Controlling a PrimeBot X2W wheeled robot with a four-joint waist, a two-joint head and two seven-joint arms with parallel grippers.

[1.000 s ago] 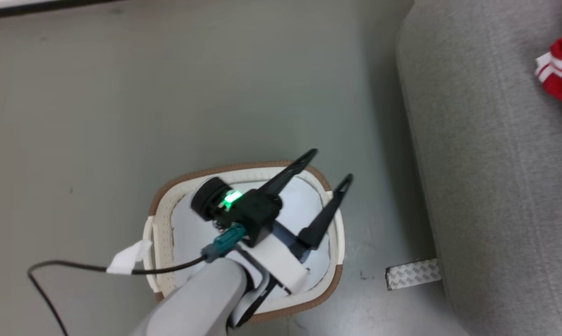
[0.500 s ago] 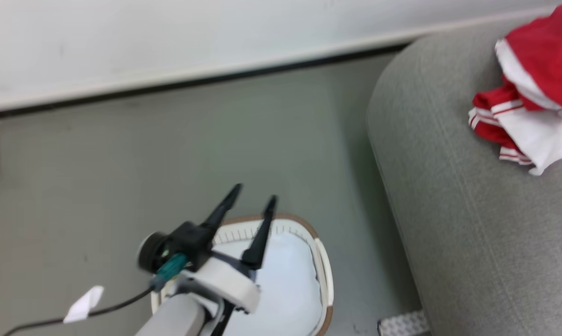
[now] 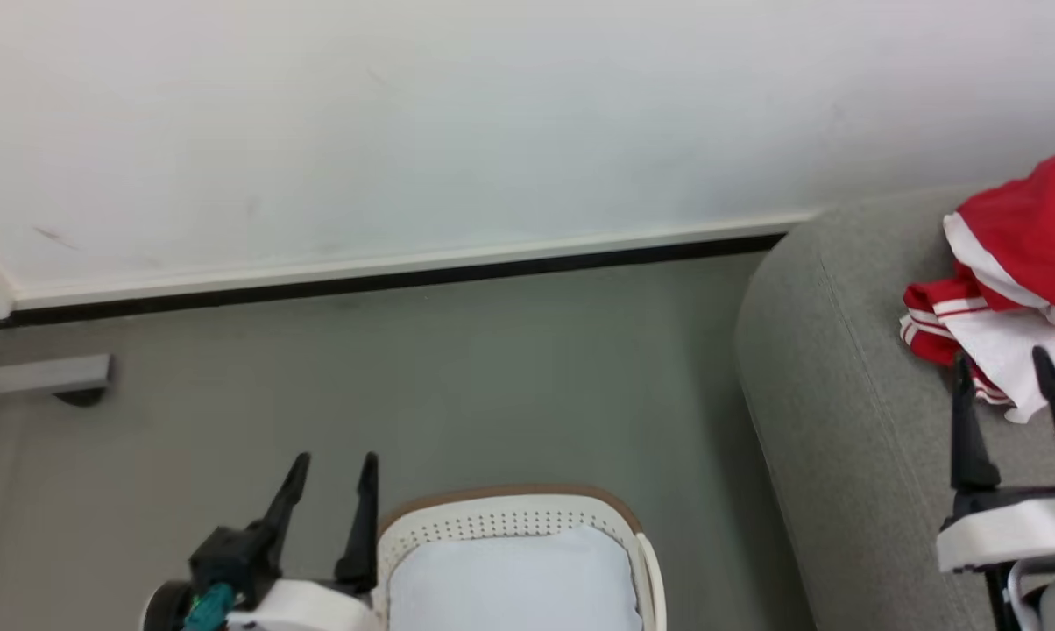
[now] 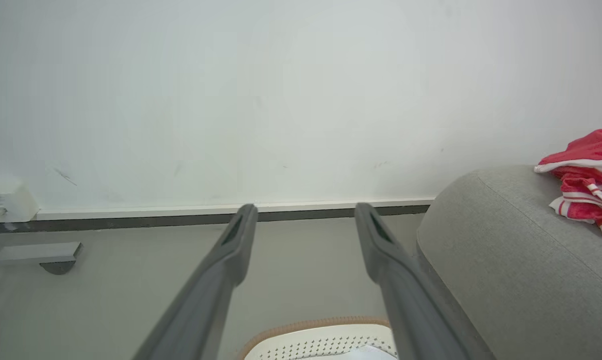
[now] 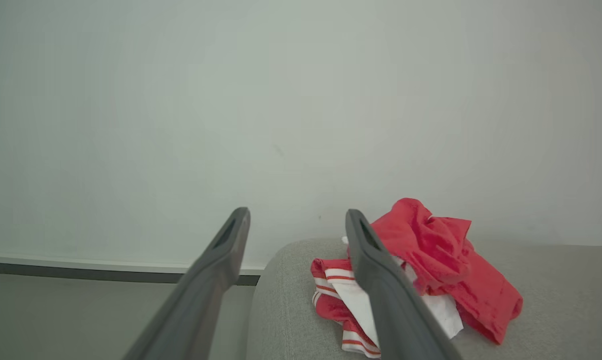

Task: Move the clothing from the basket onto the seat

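The right gripper (image 3: 1001, 358) stands with its two dark fingers spread wide and nothing between them. The clothing (image 3: 1018, 254) lies crumpled on the seat (image 3: 843, 350) just beyond its fingertips, a red heap with white panels and striped trim. In the right wrist view the heap sits partly behind the right-hand finger, and I cannot tell whether the tips touch the fabric. The left gripper (image 3: 336, 457) is likewise spread and empty, above the floor (image 3: 492, 368). The basket (image 3: 510, 495) sits just beside it, on the side toward the right gripper, with a pale white-blue cloth (image 3: 510, 578) inside. The seat's rounded end rises between the two grippers, nearer the right one. Ahead of both pairs of fingertips stands a white wall (image 3: 492, 131).
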